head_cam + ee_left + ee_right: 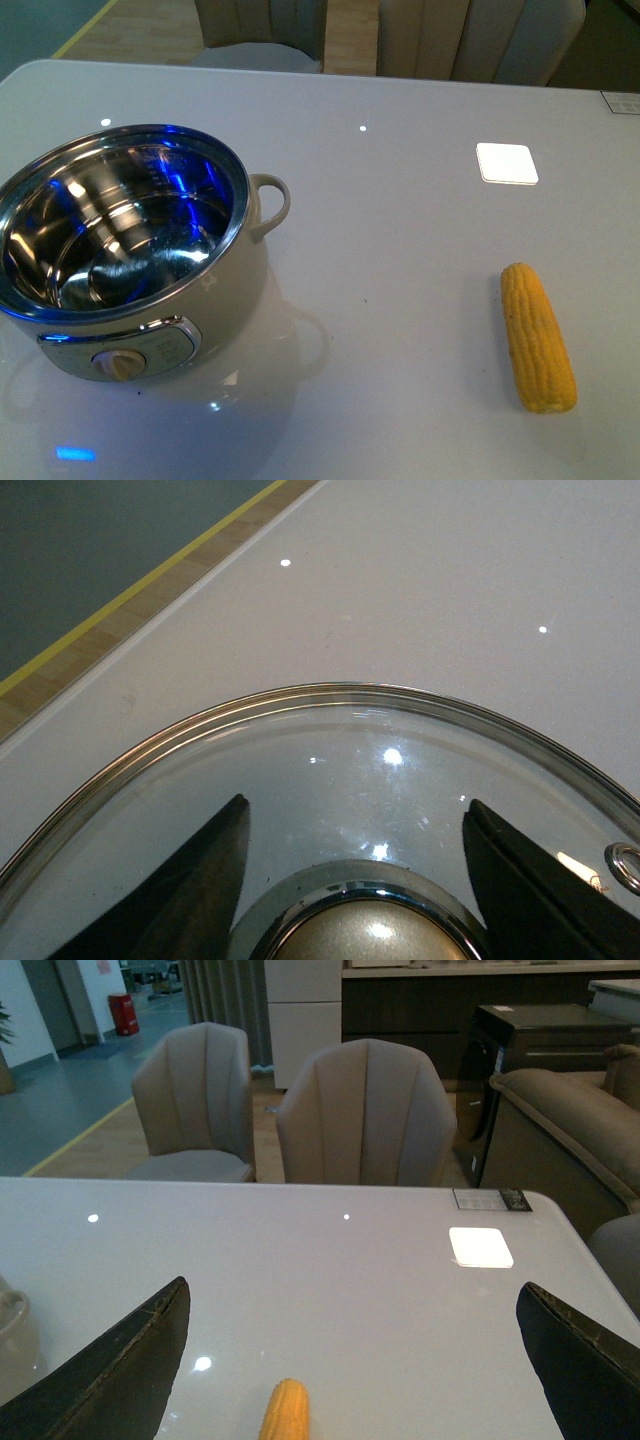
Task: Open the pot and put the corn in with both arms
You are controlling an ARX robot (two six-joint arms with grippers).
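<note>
White table [400, 250] — pot [238, 268] lidless, corn [537, 340] well apart

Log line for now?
pot: open, empty | lid: off, knob between left fingers | corn: on table, right of pot | right fingers: open, clear of corn

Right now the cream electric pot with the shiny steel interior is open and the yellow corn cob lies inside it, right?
The cream electric pot is open, but the yellow corn cob lies on the white table to its right, not inside; the front view shows it.
</note>
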